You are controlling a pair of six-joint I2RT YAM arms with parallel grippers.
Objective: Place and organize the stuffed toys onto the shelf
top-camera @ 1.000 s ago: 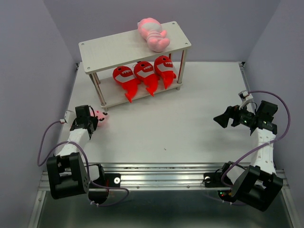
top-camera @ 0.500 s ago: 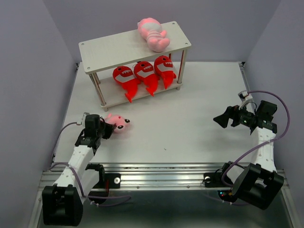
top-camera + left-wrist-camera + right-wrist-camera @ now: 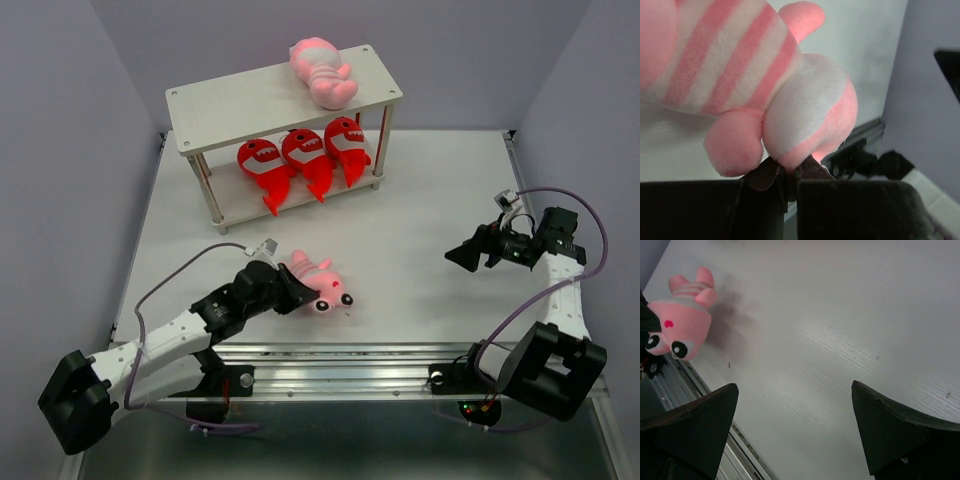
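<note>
The white two-tier shelf (image 3: 230, 100) stands at the back. One pink striped toy (image 3: 323, 72) lies on its top tier at the right. Three red sharks (image 3: 300, 155) lie side by side on the lower tier. My left gripper (image 3: 290, 287) is shut on the second pink striped toy (image 3: 322, 283) and holds it over the table's near middle. In the left wrist view the toy (image 3: 740, 65) fills the frame, pinched at its lower end between the jaws. It also shows in the right wrist view (image 3: 682, 325). My right gripper (image 3: 462, 253) is open and empty at the right.
The metal rail (image 3: 340, 355) runs along the table's near edge. Grey walls (image 3: 60, 150) close in the left, back and right sides. The shelf's thin legs (image 3: 205, 190) stand on the back half of the table.
My left arm has swung from the table's left edge toward the near middle, carrying the pink striped toy. The right gripper has barely shifted.
</note>
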